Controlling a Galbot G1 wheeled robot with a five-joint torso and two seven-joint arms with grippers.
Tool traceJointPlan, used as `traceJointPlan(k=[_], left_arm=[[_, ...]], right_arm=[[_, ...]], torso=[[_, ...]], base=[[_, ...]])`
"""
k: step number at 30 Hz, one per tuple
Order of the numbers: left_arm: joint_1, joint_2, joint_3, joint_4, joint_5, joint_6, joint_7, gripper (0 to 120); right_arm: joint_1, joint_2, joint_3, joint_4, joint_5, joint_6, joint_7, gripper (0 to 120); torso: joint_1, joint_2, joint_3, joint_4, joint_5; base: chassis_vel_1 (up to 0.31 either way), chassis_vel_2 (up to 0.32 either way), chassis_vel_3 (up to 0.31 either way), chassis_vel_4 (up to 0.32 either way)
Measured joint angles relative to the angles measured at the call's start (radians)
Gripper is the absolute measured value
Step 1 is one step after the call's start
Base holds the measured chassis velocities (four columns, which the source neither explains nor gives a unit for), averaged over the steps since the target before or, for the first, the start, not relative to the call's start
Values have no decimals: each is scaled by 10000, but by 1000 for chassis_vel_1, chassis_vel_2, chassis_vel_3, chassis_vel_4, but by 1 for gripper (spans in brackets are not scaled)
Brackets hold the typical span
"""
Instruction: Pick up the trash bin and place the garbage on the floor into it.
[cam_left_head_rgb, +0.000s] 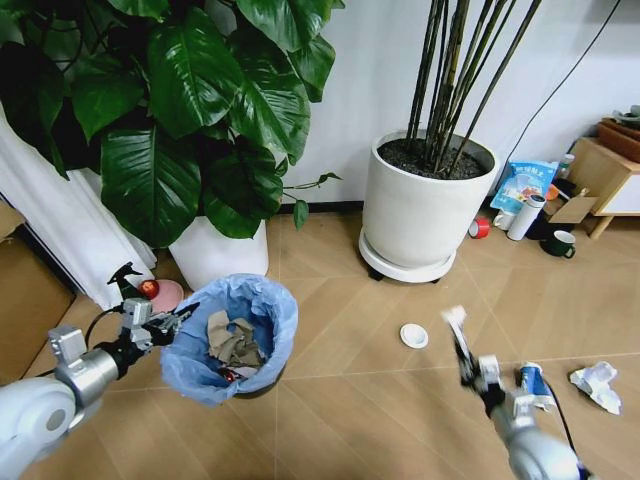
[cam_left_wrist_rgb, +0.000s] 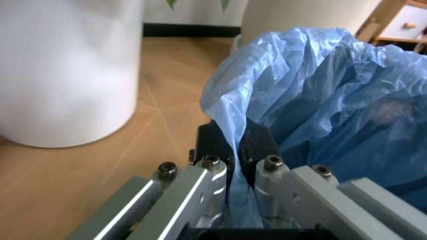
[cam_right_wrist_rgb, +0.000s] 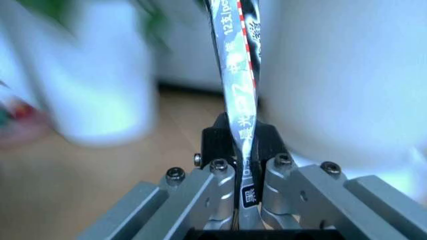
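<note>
At lower left of the head view, the trash bin (cam_left_head_rgb: 235, 340) is held by its blue-lined rim, on which the left gripper (cam_left_head_rgb: 172, 322) is clamped. A thin printed wrapper (cam_left_head_rgb: 455, 325), probably a flattened packet, is pinched upright in the right gripper (cam_left_head_rgb: 465, 362) at lower right, its long axis running along the fingers. The bin's mouth lies well to the left of that wrapper, so the right arm must be carried leftward. A white disc (cam_left_head_rgb: 414, 335) and crumpled paper (cam_left_head_rgb: 597, 384) are left on the floor (cam_left_head_rgb: 350, 400).
</note>
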Motion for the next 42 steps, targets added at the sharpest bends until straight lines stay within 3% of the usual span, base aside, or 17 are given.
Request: traceJointPlan(k=[2,8,11,14,20,32,42], left_arm=[[-34,10,68,16,-18,-19,3,0],[-677,32,955,405,-84,-206,197,0],[-1023,-33,1293,571,-132,-245,257,0],[-1078,-44,1344,603,-137,-252,260,0],[-1651,-136,1720,913,-204,-269,278,0],[-1997,-201,1755,993,-380,-250,219,0],[-1773,-150,1585,825,-526,-211,209,0]], right_arm=[[224,5,-139,62,64,38,-100,0],[3362,517,-2485,319,1325,517,-1510,0],[4286,763,-3305,176,1852,645,-2112,0],[4450,807,-3435,131,1930,671,-2217,0],[6495,1777,-5141,-936,2665,978,-3646,0],[7365,3055,-6593,-1884,3044,980,-4280,0],[7283,3052,-6847,-2315,2718,967,-4406,4]], torso=[[0,0,0,-1,0],[1,0,0,4,-7],[1,-1,0,0,-1],[1,0,0,0,-1],[1,0,0,0,-5],[1,0,-1,1,-4],[0,1,-2,-3,-5]], base=[[0,0,0,0],[0,0,0,0],[0,0,0,0],[0,0,0,0],[0,0,0,0],[0,0,0,0],[0,0,0,0]])
